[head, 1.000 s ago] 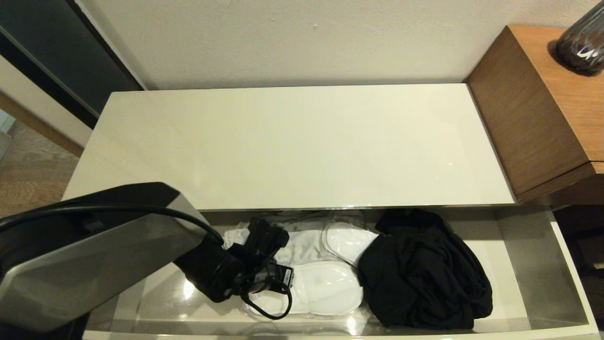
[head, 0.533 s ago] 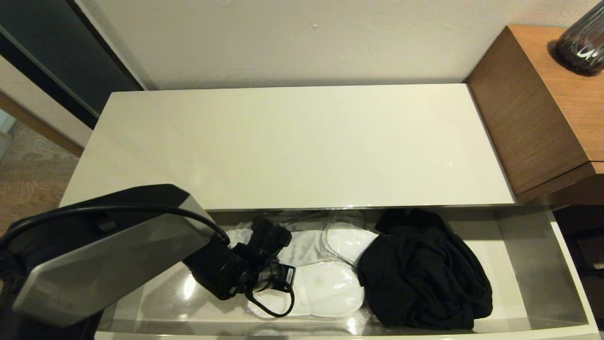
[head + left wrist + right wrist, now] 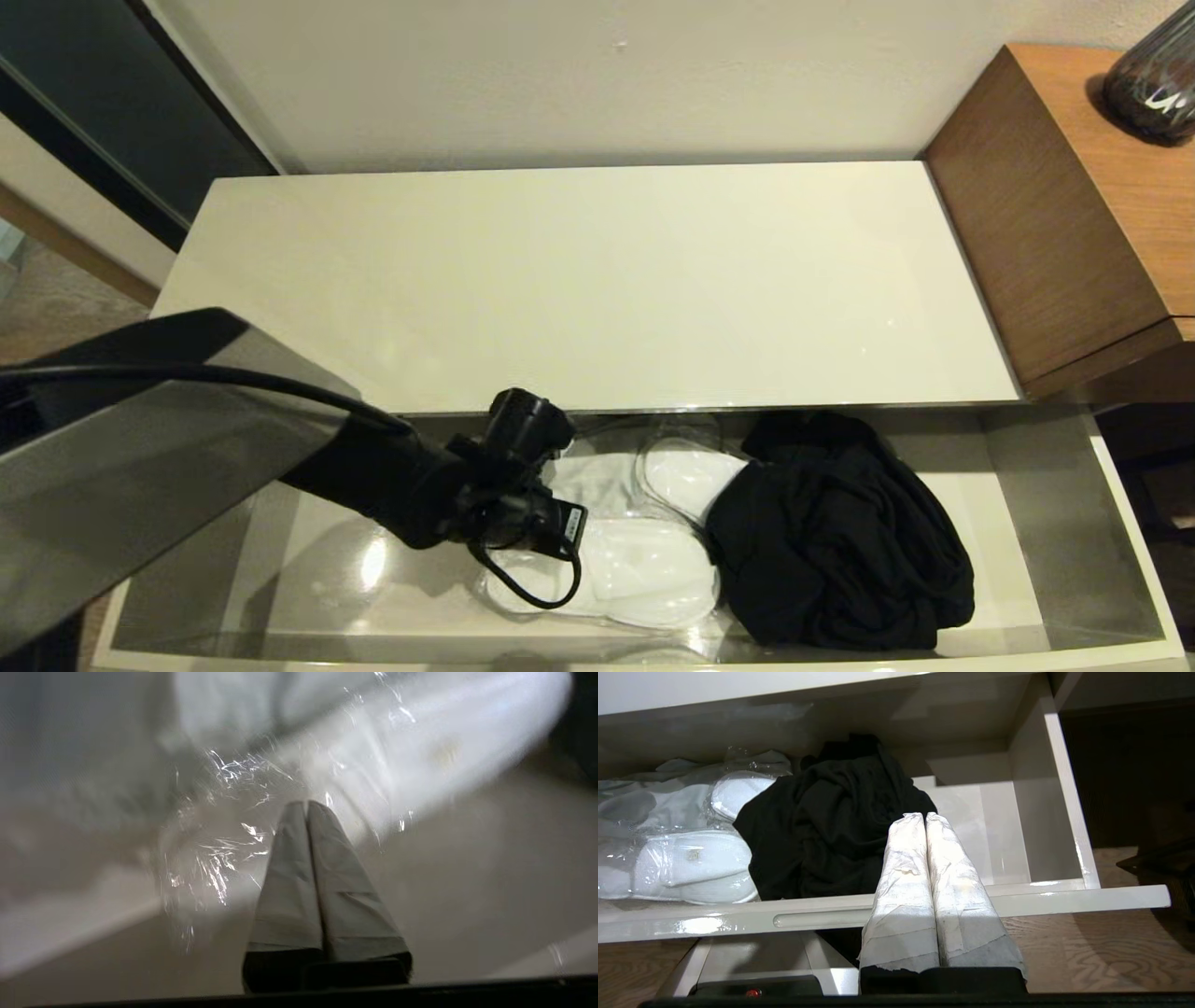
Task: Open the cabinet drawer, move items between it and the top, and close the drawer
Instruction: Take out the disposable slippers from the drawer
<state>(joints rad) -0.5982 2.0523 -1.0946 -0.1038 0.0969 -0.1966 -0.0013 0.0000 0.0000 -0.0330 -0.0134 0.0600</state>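
Behind the low cabinet rises a plain pale wall, and at the far left stands a dark panel above a strip of wooden floor. The top (image 3: 579, 280) of the cabinet is a long glossy cream slab and carries nothing. Below it the drawer (image 3: 1134, 532) is pulled out wide.

From the left the left arm (image 3: 168, 467) reaches into the drawer, over its shiny floor. Its gripper, the left gripper (image 3: 307, 807), is down at the plastic wrap (image 3: 210, 835) of the near slippers (image 3: 644, 579); the two fingers are pressed together, and the crinkled film lies right at their tips. Whether a fold of the wrap is caught between them, I cannot tell.

Next to the arm, toward the back of the drawer, lies the grey garment (image 3: 588, 476), partly under the slippers. A second wrapped pair, the far slippers (image 3: 686, 481), lies behind the near pair and touches the black garment (image 3: 840, 541). This garment is a crumpled heap in the right half, and beside it the right end of the drawer is bare.

Outside the drawer front, before the black garment, the right gripper (image 3: 925, 816) hangs with its fingers closed on nothing. At the far right stands a taller wooden unit (image 3: 1055, 215), with a dark vase (image 3: 1153, 84) on it.
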